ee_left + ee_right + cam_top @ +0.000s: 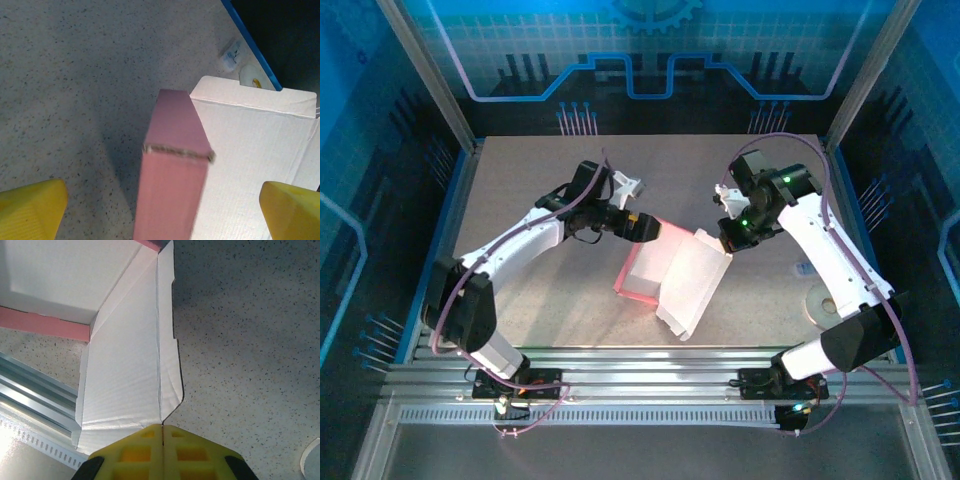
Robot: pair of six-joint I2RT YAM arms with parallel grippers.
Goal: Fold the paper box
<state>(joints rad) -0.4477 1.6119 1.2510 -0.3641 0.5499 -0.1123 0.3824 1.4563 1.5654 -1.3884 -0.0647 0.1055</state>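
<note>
The paper box lies half folded mid-table, with pink outer walls and a pale inner side. Its wide white flap slopes up toward the right. My left gripper hovers at the box's far end, open. In the left wrist view its yellow fingertips stand far apart, and a raised pink wall stands between them without touching either. My right gripper is at the flap's upper right corner. In the right wrist view its yellow fingers are pressed together, shut on the white flap's edge.
A white ring-shaped disc and a small white item lie near the right arm. Aluminium rails run along the table's near edge, and a blue rim borders the right side. Open tabletop lies behind the box.
</note>
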